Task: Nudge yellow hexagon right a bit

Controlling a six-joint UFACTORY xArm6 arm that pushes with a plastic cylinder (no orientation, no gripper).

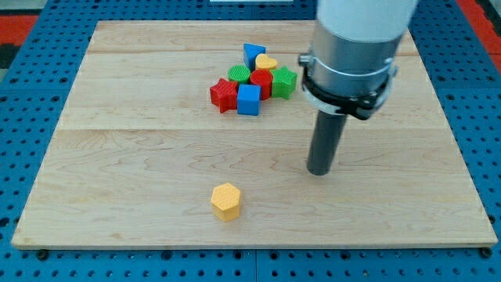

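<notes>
The yellow hexagon (225,200) lies alone near the view's bottom, a little left of centre, on the wooden board (117,157). My tip (318,171) rests on the board to the right of the hexagon and slightly above it in the view, well apart from it. The dark rod rises from the tip into the grey arm body at the view's top right.
A cluster of blocks sits at the view's upper middle: a red star (223,95), a blue cube (249,99), a red block (261,81), a green round block (239,75), a green block (284,81), a yellow heart (267,62) and a blue block (253,53).
</notes>
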